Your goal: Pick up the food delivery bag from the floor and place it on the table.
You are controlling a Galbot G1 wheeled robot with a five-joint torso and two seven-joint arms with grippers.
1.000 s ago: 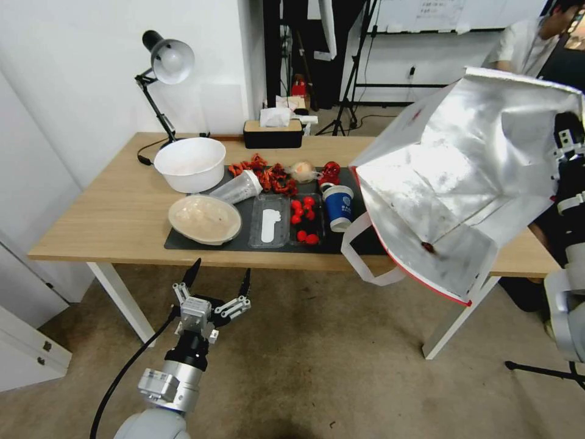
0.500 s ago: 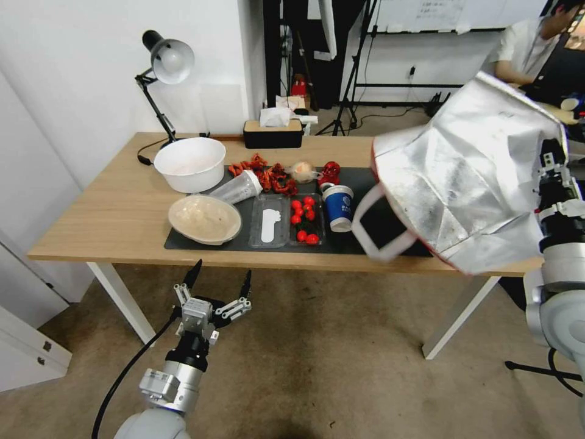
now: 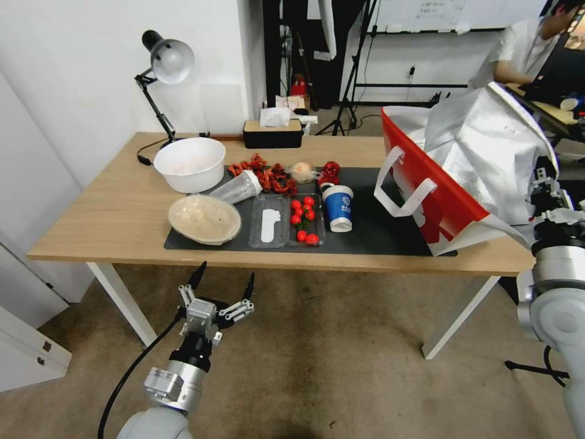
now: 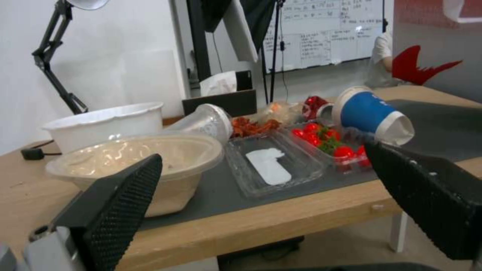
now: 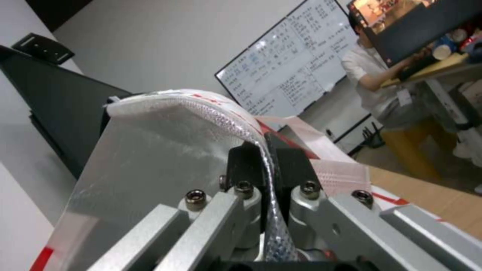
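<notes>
Food delivery bag (image 3: 451, 183) now sits on the right end of the table (image 3: 97, 219), red side facing us, base partly on the dark grey mat (image 3: 384, 228); half a second ago we saw it tipped in the air over that end, foil lining toward the camera, so it has swung upright and come down. We judge the placing nearly done, release left.

Left to right: the left gripper (image 3: 222, 286) hangs below the table's front edge over the carpet floor (image 3: 317, 366), jaws spread wide, nothing between them, barely shifted from the earlier pictures. Beyond its jaws on the table we see the white bowl (image 3: 189, 163), the lidded bowl (image 3: 204, 218), a tipped clear cup (image 3: 241, 188), a clear tray (image 3: 270, 227), cherry tomatoes (image 3: 303, 218) and the blue paper cup (image 3: 338, 207). In the left wrist view the blue cup (image 4: 369, 113) lies past the right jaw, the lidded bowl (image 4: 150, 158) past the left one.

White strap handle (image 3: 402, 186) droops on the bag's red face, just beside the blue cup, not touching it as far as we can tell.

Right gripper (image 5: 266, 165) is at the bag's far right side, jaws clamped on the bag's top rim (image 5: 201, 105), fabric pinched between them. Bag leans a bit toward that grip; we think it could slump once let go.
</notes>
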